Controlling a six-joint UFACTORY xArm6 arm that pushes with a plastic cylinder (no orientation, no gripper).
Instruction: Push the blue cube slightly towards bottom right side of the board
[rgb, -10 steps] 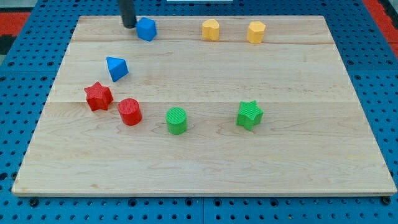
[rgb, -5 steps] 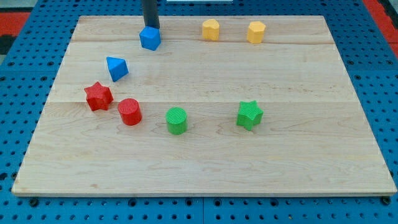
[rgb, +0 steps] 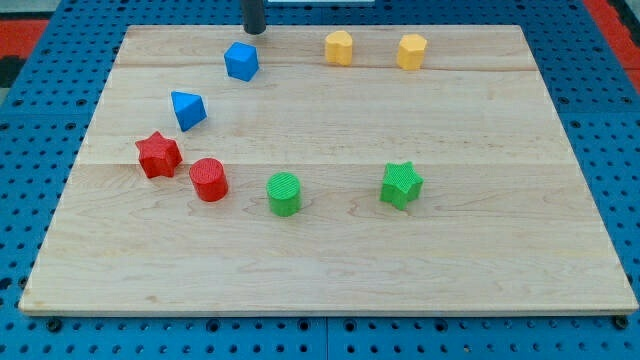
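The blue cube (rgb: 241, 61) sits near the top edge of the wooden board (rgb: 470, 250), left of centre. My tip (rgb: 255, 30) is just above the cube and a little to its right, at the board's top edge, apart from the cube. A blue triangular block (rgb: 188, 109) lies below and to the left of the cube.
Two yellow blocks (rgb: 339, 47) (rgb: 411, 51) stand to the cube's right along the top. A red star (rgb: 158, 155) and a red cylinder (rgb: 209, 180) are at the left. A green cylinder (rgb: 284, 193) and a green star (rgb: 401, 184) are lower in the middle.
My tip moved from the cube's left to above it, then up and right off the cube. The blue cube slid slightly down and to the right.
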